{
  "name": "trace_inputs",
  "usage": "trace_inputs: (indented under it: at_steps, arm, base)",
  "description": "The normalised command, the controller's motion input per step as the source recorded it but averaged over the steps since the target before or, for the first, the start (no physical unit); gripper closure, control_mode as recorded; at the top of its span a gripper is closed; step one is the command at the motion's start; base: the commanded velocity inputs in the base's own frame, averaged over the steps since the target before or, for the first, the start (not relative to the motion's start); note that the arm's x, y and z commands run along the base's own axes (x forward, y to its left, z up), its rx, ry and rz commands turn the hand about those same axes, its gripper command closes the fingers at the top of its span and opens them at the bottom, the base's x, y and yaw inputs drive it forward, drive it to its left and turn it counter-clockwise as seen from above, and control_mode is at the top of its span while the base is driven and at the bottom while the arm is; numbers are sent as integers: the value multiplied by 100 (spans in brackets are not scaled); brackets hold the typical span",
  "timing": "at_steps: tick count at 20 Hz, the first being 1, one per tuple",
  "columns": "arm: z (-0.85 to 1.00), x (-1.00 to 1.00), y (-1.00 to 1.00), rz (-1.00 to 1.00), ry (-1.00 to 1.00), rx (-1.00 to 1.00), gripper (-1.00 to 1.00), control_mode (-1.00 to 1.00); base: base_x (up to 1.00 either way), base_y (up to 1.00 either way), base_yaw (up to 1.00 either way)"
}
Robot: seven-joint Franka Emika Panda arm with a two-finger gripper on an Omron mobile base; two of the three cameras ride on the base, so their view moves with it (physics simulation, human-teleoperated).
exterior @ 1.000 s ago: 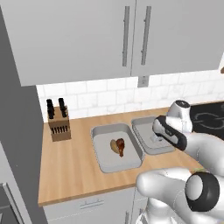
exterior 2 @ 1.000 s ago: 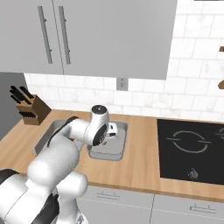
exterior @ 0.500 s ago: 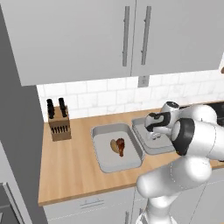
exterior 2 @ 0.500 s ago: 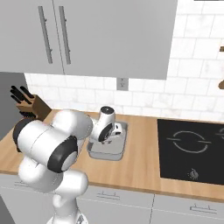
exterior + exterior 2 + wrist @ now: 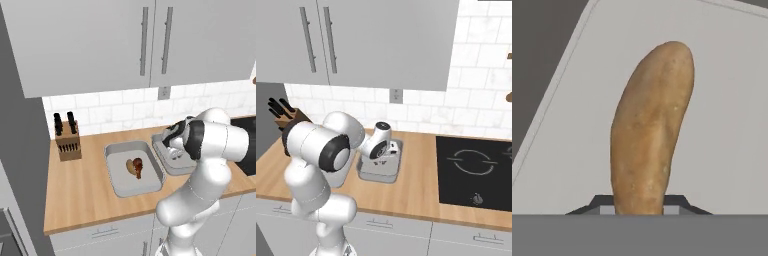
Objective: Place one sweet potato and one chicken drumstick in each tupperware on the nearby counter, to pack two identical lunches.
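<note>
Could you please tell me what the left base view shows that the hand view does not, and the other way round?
The left base view alone shows the left tupperware holding a chicken drumstick, the knife block, the wooden counter and the wall cabinets.

The hand view alone shows the sweet potato close up, its near end between the gripper fingertips.

Both show the right tupperware, which lies beneath the gripper.

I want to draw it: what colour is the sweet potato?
Tan-orange with tiny brown speckles; the sweet potato shows best in the hand view.
</note>
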Motion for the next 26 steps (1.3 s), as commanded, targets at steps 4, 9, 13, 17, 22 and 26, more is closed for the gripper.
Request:
trace_inputs:
  at_steps: [4, 9, 13, 17, 22, 26]
  arm:
    - [55, -41, 2, 0, -13, 0, -100, -100]
    - [99, -84, 21, 0, -26, -4, -100, -100]
    - [85, -100, 57, -10, -9, -10, -100, -100]
    - [82, -93, 79, -20, -11, -8, -100, -100]
    - [67, -79, 52, -14, -2, 0, -100, -100]
    - [60, -62, 29, -2, 0, 4, -100, -100]
  base:
    - [0, 0, 0]
    - [0, 0, 0]
    - [0, 0, 0]
    - [0, 0, 0]
    - [0, 0, 0]
    - [0, 0, 0]
